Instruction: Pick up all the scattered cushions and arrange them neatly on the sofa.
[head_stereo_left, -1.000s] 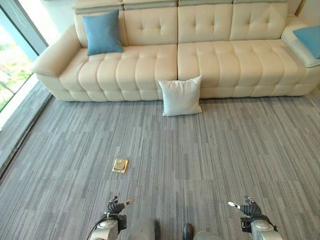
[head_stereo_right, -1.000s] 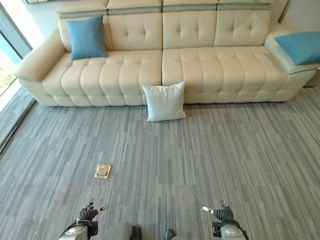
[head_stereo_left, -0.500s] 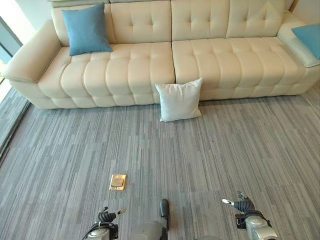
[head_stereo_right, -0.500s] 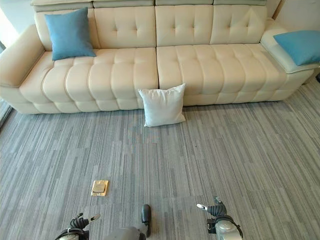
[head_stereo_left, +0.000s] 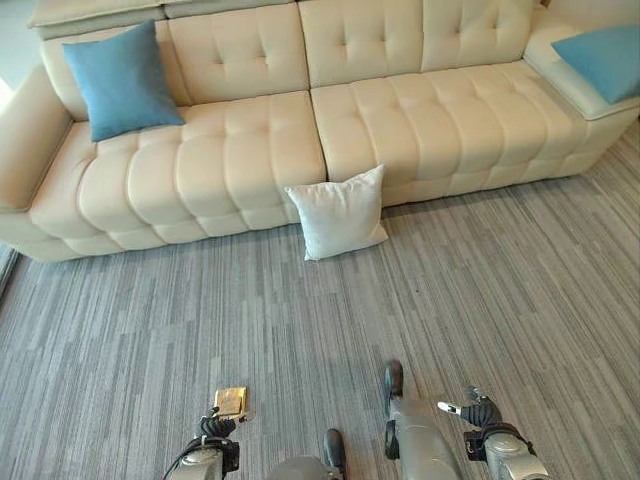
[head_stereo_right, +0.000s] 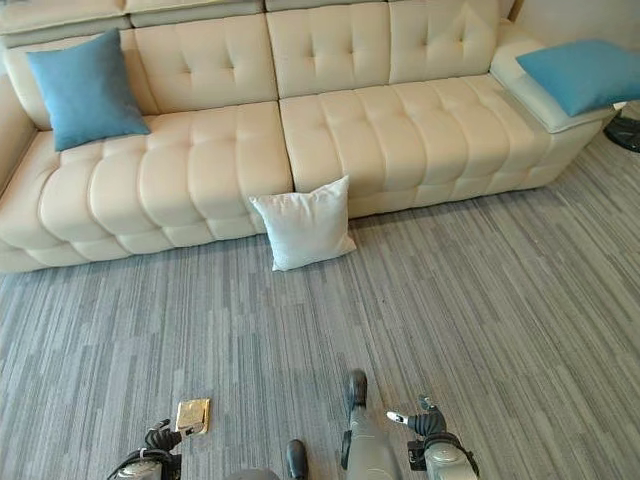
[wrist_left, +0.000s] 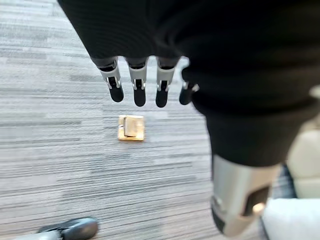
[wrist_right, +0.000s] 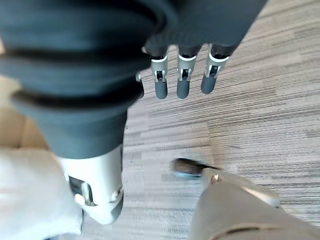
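Both head eyes look down from high at the carpet (head_stereo_left: 300, 320) and the far sofa (head_stereo_left: 300, 130). Each wrist camera hangs close above carpet; the left shares the near brass plate (wrist_left: 131, 127).

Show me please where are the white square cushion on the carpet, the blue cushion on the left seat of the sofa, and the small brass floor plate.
white square cushion (head_stereo_left: 340, 215), left eye view, middle of its face
blue cushion (head_stereo_left: 122, 82), left eye view, centre of its front
small brass floor plate (head_stereo_right: 192, 415), right eye view, middle of its lid
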